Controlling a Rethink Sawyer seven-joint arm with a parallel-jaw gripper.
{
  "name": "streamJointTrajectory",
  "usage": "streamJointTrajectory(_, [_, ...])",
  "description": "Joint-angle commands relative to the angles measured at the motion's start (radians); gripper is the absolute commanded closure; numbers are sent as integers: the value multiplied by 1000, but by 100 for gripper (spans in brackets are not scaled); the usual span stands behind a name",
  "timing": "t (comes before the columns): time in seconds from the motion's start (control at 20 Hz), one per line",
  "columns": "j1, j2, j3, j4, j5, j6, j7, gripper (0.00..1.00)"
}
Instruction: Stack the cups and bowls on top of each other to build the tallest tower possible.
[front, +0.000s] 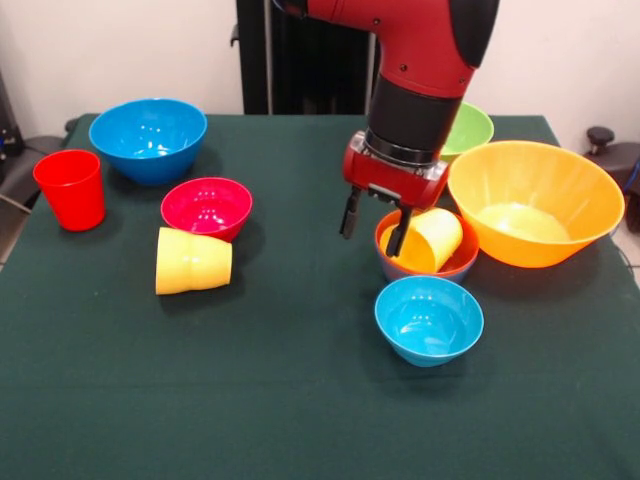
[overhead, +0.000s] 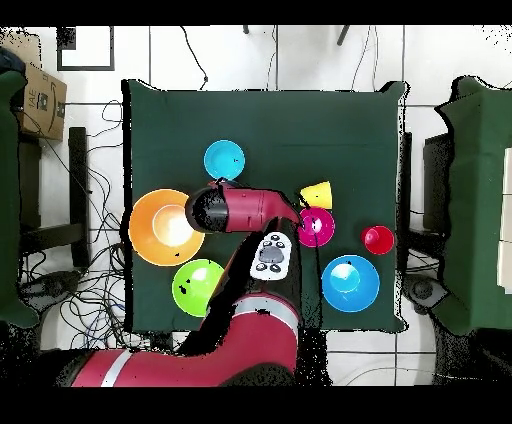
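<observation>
My gripper (front: 373, 225) is open and empty, and hangs just left of a small orange-red bowl (front: 425, 268). A yellow cup (front: 440, 238) lies tilted inside that bowl, and one finger (front: 398, 232) is close beside it. A small light-blue bowl (front: 428, 320) (overhead: 224, 160) stands in front. The large yellow-orange bowl (front: 535, 200) (overhead: 165, 227) is at the right, with the lime green bowl (front: 470, 128) (overhead: 197, 286) behind it. At the left are a blue bowl (front: 148, 138) (overhead: 350, 282), a red cup (front: 70, 188) (overhead: 378, 240), a crimson bowl (front: 206, 207) (overhead: 316, 227) and a second yellow cup (front: 192, 261) (overhead: 317, 194) on its side. In the overhead view the arm hides the gripper and the orange-red bowl.
Everything stands on a dark green table (front: 300, 400). The red arm (overhead: 245, 208) reaches over the table's middle. Chairs and cables surround the table, and a cardboard box (overhead: 40, 100) sits at one side.
</observation>
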Motion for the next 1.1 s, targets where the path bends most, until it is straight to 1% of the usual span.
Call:
streamJointTrajectory(0.05, [-3, -45, 110, -7, -19, 141, -11, 0])
streamJointTrajectory(0.8, [-12, -18, 122, -12, -44, 113, -25, 0])
streamJointTrajectory(1.1, [2, 0, 123, 4, -39, 70, 6, 0])
